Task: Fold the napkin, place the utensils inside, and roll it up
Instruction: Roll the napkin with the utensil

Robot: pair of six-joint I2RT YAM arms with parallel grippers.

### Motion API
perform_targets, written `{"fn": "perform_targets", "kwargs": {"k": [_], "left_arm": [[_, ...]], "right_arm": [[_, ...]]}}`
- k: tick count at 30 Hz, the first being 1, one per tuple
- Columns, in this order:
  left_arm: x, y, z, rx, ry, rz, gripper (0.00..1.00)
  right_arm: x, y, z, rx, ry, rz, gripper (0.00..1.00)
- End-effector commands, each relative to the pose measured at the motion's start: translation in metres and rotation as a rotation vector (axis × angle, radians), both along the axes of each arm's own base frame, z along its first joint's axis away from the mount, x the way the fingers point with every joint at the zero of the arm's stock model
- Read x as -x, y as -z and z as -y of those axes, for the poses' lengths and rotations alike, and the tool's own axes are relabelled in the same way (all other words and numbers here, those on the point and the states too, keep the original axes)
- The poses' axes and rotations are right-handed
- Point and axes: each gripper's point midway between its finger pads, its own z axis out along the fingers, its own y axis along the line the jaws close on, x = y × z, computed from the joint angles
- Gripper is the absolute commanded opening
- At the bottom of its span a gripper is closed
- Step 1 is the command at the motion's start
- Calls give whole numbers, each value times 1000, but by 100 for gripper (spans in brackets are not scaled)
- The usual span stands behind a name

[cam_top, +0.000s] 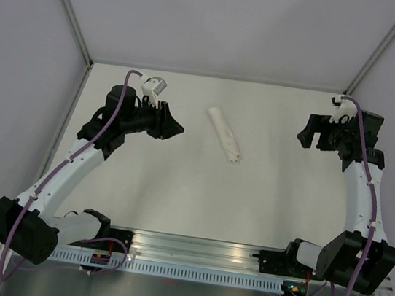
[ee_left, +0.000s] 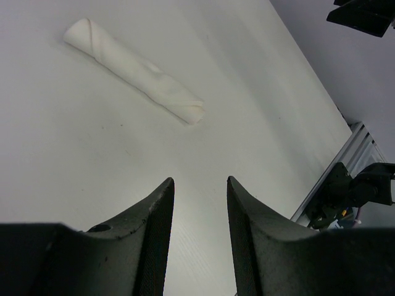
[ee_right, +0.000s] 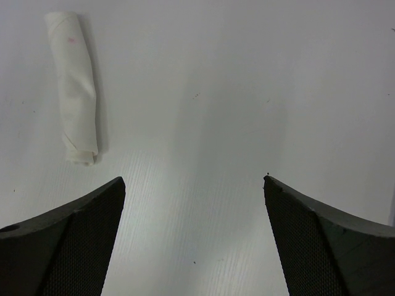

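Napkin (cam_top: 224, 135): rolled into a tight white tube, lying flat on the table (cam_top: 177, 189) near mid-table, towards the far side.
Napkin, left wrist view (ee_left: 133, 80): ahead of the fingers and off to their left, well apart from them.
Napkin, right wrist view (ee_right: 74, 86): ahead and far to the left, one end towards the camera.
Long axis: diagonal in the top view, far end towards the left arm's side, near end towards the right arm's side.
Utensils: none visible in any view; probably wrapped inside the roll, cannot confirm.
Contact: none; roll lies between the two grippers, touching neither.
Left gripper (cam_top: 173, 126): at about the roll's depth on the table, tips pointing towards it.
Left jaws (ee_left: 199, 182): narrow gap, nothing between.
Right gripper (cam_top: 306, 136): on the other side of the roll, raised.
Right jaws (ee_right: 194, 179): spread wide, nothing between.
Nearer arm: left, by a modest margin in the top view.
Task progress: judged complete or nearly so; fold, fill and roll look done.
Next move, if any: a grasp across the tube, from the left side.
Risk: loose outer flap at the near end could unwind if nudged.
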Motion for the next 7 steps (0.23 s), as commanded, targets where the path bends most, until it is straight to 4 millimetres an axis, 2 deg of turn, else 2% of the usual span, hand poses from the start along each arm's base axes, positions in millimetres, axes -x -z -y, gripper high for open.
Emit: {"fn": "perform_targets", "kwargs": {"k": [1,7], "left_arm": [[0,-5,0,-9,19,49,45],[3,-7,-1,-7,20,62,45]], "right_arm": [[-2,1,-1,-10,-33,12,98],[-4,-2,2,-7,-25,35,98]]}}
